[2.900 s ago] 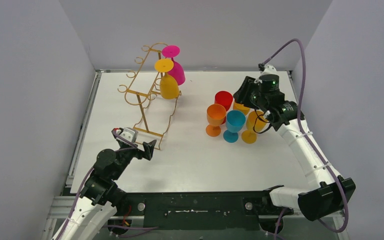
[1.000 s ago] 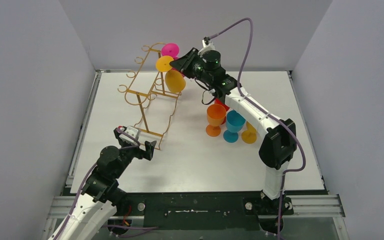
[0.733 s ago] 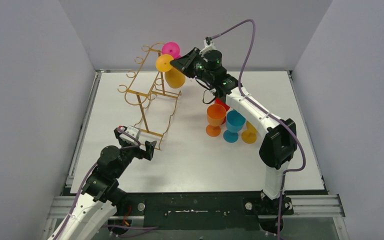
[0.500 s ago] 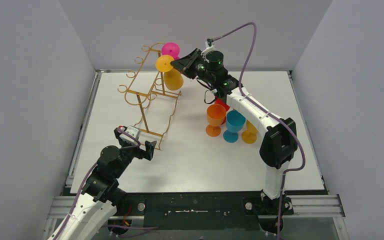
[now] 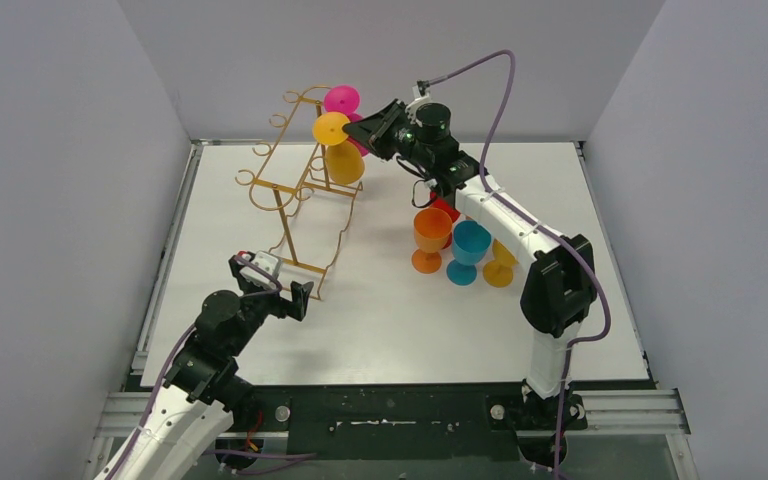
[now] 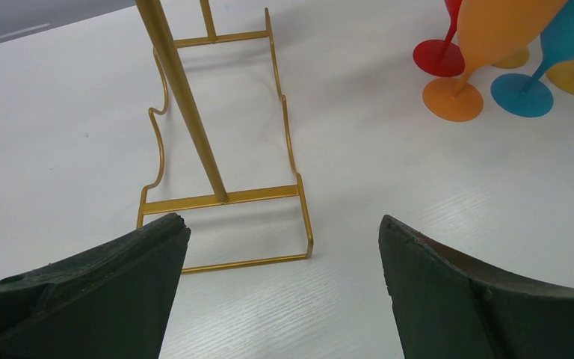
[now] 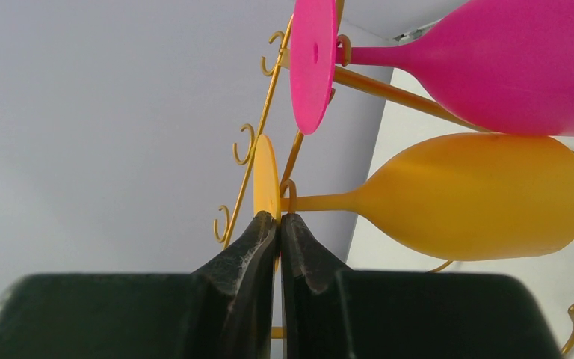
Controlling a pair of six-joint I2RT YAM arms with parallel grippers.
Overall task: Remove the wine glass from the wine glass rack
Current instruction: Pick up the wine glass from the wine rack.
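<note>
Yellow wine glass [image 7: 478, 198] hangs bowl-down on the wine glass rack [image 6: 188, 112], its stem in a hook at the rack's far end. A pink glass [image 7: 508, 67] hangs just beside it the same way.

Right gripper [image 7: 279, 218]: fingers almost pressed together, pinching the edge of the yellow glass's foot.

Left gripper [image 6: 282, 222]: fingers spread wide, holding nothing, well above the worktop [image 5: 390, 320] by the rack's near base loop.

Orange glass [image 5: 431, 232] and blue glass [image 5: 469, 243] stand upright to the right, apart from the rack.
</note>
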